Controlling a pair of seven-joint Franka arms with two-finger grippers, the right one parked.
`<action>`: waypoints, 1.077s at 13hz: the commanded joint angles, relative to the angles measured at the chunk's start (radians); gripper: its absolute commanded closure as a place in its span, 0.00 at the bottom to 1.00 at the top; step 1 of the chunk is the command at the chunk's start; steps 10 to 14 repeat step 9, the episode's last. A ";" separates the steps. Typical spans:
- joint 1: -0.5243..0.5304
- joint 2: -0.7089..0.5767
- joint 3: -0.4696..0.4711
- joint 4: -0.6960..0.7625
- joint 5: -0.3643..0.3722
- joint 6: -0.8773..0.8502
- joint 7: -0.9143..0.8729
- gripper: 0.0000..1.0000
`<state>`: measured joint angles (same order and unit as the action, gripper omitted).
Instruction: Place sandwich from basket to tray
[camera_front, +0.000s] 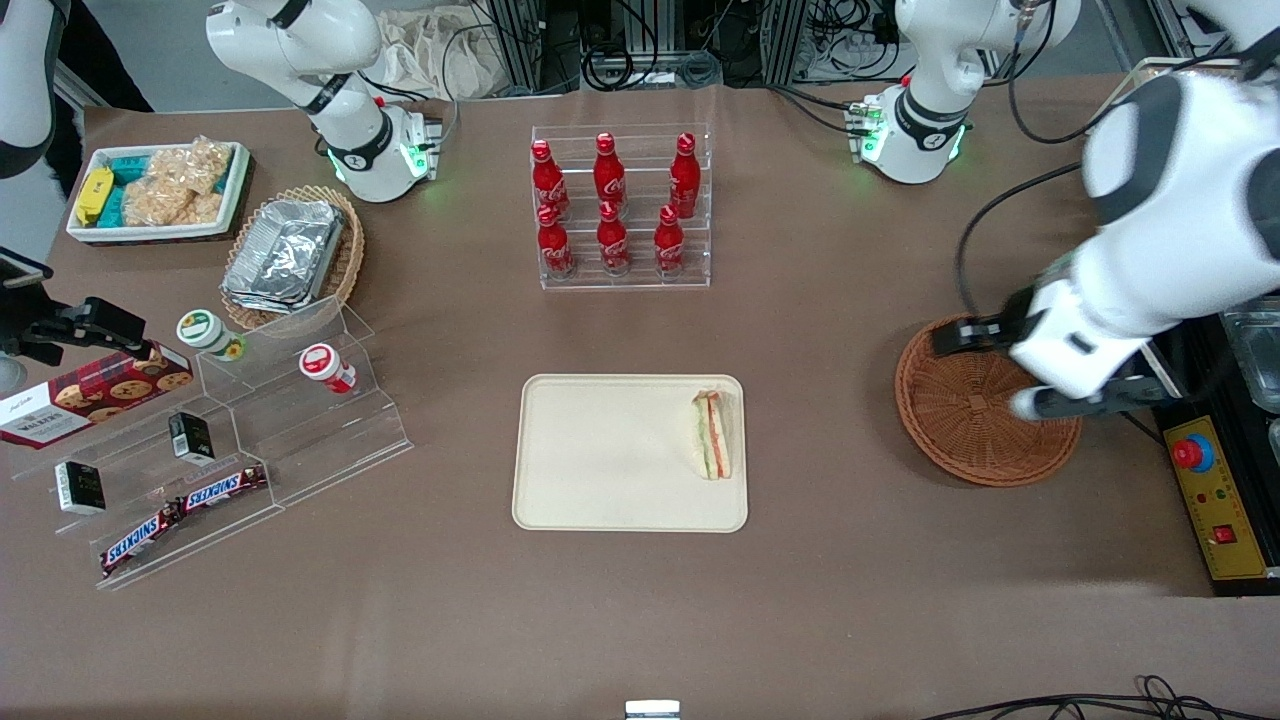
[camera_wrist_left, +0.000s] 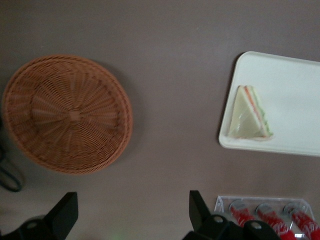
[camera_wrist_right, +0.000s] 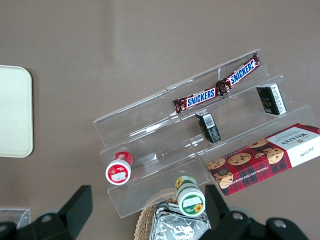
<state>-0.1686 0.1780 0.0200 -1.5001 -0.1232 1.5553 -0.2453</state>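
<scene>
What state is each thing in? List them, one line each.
sandwich: lying on the tray, near its edge toward the working arm.
tray: flat on the table, holding only the sandwich.
basket: empty, upright on the table.
gripper: open, holding nothing, above the table beside the basket.
cola bottles: six, upright in their clear rack.

Brown counter (camera_wrist_right: 125, 55), clear acrylic stepped shelf (camera_wrist_right: 165, 130) holding two Snickers bars (camera_wrist_right: 196, 100), two small dark boxes (camera_wrist_right: 207, 127), red-lidded cup (camera_wrist_right: 119, 169), green-lidded cup (camera_wrist_right: 189, 196), Walkers cookie box (camera_wrist_right: 265, 159), cream tray (camera_wrist_right: 15, 112) corner well apart.
</scene>
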 joint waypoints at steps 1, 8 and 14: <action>0.091 -0.101 -0.023 -0.041 -0.007 -0.102 0.053 0.01; 0.256 -0.192 -0.209 -0.105 0.077 -0.093 0.100 0.01; 0.256 -0.193 -0.209 -0.104 0.077 -0.098 0.101 0.01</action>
